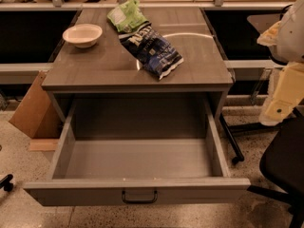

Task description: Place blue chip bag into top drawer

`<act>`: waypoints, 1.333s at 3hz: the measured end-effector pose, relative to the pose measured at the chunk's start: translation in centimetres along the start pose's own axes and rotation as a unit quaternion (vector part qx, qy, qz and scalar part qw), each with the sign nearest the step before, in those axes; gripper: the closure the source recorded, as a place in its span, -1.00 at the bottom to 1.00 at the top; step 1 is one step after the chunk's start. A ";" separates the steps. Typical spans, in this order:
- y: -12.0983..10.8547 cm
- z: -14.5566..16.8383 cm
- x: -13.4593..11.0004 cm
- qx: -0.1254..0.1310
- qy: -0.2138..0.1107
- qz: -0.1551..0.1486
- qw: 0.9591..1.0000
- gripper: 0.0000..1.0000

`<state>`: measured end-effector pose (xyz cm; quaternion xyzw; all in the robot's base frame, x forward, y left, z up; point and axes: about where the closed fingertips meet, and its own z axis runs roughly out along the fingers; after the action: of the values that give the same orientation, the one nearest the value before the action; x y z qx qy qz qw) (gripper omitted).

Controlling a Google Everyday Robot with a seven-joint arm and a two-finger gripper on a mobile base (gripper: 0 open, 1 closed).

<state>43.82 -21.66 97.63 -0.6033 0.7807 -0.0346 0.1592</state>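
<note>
As seen from the front, the wide, shallow grey top drawer with a small dark metal handle stands pulled out from a grey wood-grain cabinet. Only the drawer's bare grey floor shows between its walls. Left of the drawer, a brown cardboard panel leans by the cabinet's side. Above the drawer's left half, on the cabinet top, sits a round cream bowl; its pale inner surface and outer wall show. Further back, above the drawer's middle, lies a small crumpled light-green snack bag. The dark navy-blue glossy foil chip bag with white lettering lies flat on the cabinet top above the drawer's middle, set diagonally, its upper end touching the green bag; it is outside the drawer. Right of the drawer, at the frame edge and well apart from the bag, hangs the robot's white and pale-yellow gripper; it is open. Below it, right of the drawer front, is a black chair seat.
</note>
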 end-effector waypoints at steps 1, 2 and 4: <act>0.0 0.0 0.0 0.000 0.000 0.000 1.000 -1.00; -1.5 1.3 -1.4 0.007 -0.020 -0.001 1.000 -1.00; -3.9 4.6 -4.0 0.006 -0.063 0.012 0.998 -1.00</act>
<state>49.65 -18.23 95.06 -0.5942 0.7757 0.0009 0.2124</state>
